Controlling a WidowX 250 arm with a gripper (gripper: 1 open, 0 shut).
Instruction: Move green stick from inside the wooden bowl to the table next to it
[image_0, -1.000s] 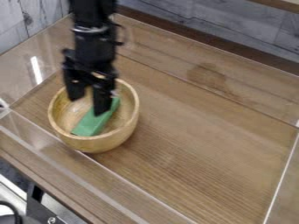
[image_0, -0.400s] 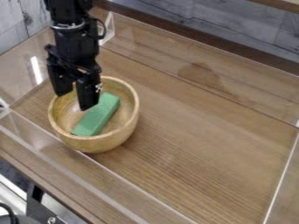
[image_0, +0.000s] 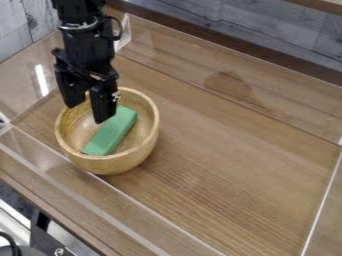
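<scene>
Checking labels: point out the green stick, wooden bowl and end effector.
green stick (image_0: 111, 132), camera view, middle of its top face.
wooden bowl (image_0: 134, 157), camera view, front-right rim.
end effector (image_0: 84, 102), camera view, midway between its open fingertips.

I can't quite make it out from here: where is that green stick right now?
The green stick lies inside the wooden bowl at the lower left of the camera view, leaning against its inner wall, just below the open gripper.
</scene>
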